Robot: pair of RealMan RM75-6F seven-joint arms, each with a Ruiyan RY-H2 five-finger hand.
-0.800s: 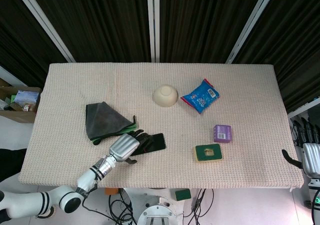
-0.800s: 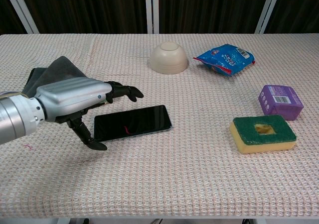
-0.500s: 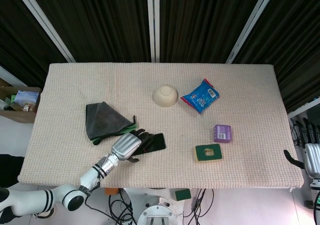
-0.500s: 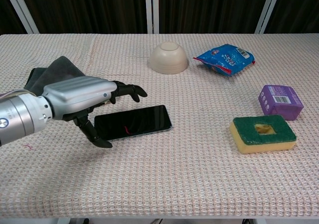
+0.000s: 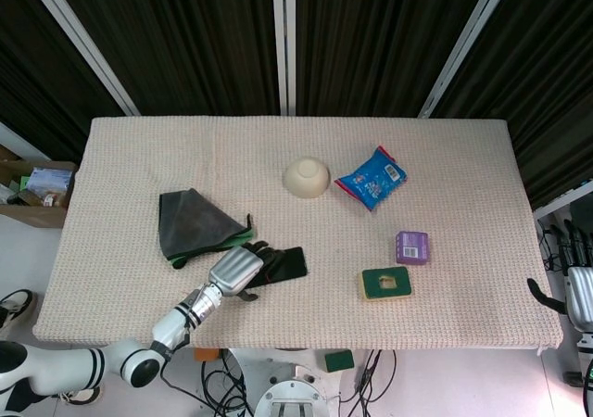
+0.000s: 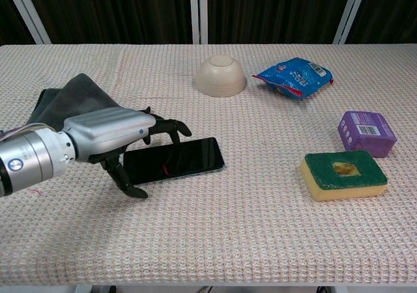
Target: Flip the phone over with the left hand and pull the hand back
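One black phone lies flat, dark glass side up, on the woven beige table, toward the front edge and left of centre. The left hand is poised over the phone's left end with fingers spread and thumb beside the near edge, holding nothing. One dark grey cloth lies just behind the hand, nearer the left edge. Toward the back edge sits one upturned cream bowl, with one blue snack packet beside it. Right of centre are one purple box and one green-topped yellow sponge. The right hand hangs off the table's right edge, fingers apart and unoccupied.
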